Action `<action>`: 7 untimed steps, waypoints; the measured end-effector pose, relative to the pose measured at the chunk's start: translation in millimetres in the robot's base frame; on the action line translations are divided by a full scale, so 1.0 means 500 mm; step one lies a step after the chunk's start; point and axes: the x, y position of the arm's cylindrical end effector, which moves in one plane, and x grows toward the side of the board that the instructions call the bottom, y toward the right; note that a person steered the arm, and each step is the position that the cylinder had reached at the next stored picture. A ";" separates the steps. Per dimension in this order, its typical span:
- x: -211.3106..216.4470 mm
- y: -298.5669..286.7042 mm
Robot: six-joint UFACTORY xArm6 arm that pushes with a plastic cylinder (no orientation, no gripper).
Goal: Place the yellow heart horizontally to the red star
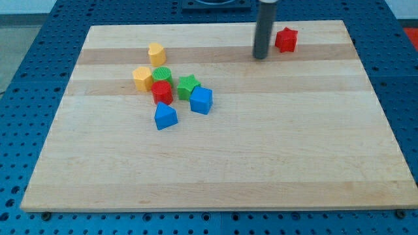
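The red star (285, 40) sits near the view's top right of the wooden board (215, 163). My tip (261, 56) rests on the board just left of the red star, a small gap apart. The yellow heart (156, 53) lies far to the left of my tip, at the view's upper left, at the top of a cluster of blocks and slightly apart from them.
Below the yellow heart are a yellow hexagon (142, 78), a green round block (162, 74), a red block (162, 92), a green star (188, 86), a blue cube-like block (202, 100) and a blue triangular block (165, 116).
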 end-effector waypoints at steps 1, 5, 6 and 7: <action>0.083 -0.220; 0.037 -0.476; -0.018 -0.486; -0.022 -0.305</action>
